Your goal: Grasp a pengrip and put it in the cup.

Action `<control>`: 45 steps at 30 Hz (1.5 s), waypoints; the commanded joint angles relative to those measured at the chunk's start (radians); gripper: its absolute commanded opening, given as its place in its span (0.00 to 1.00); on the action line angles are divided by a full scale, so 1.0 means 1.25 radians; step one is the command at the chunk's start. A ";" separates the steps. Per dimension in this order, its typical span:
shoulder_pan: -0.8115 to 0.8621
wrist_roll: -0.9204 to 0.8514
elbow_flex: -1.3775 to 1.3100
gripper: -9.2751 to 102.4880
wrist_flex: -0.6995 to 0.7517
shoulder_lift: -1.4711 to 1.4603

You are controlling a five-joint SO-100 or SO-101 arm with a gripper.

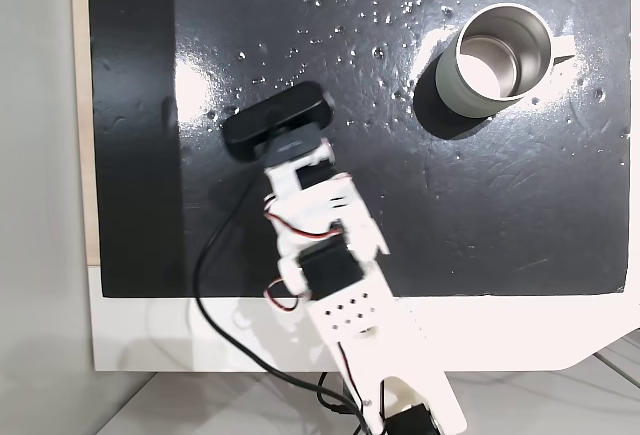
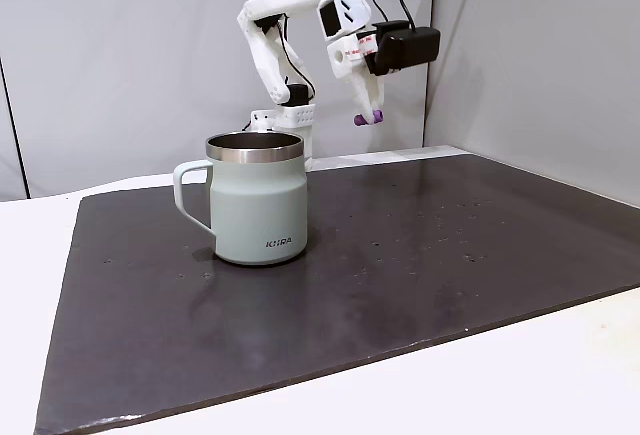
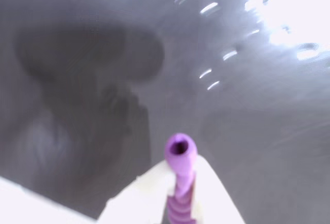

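Note:
The light-purple ribbed pengrip (image 3: pixel 180 154) sticks out between my white fingers, its open end facing the camera in the wrist view. My gripper (image 3: pixel 178 178) is shut on it. In a fixed view the gripper (image 2: pixel 368 113) hangs high above the far side of the mat with the pengrip (image 2: pixel 368 118) at its tip. The pale grey cup (image 2: pixel 257 205) stands upright on the mat, handle to the left in that view, well apart from the gripper. From above, the cup (image 1: pixel 447 83) sits at the upper right and looks empty.
A black mat (image 1: pixel 500 205) covers most of the white table (image 1: pixel 200 340). A black webcam (image 1: pixel 278 120) with a cable rides on the wrist. The arm's base (image 2: pixel 285 120) stands at the table's far edge. Grey walls lie behind.

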 commanded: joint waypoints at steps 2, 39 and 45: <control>0.129 -0.031 -0.005 0.08 -0.104 0.085; 0.542 0.151 -0.441 0.08 -0.352 -0.287; 0.553 0.144 -0.434 0.08 -0.352 -0.287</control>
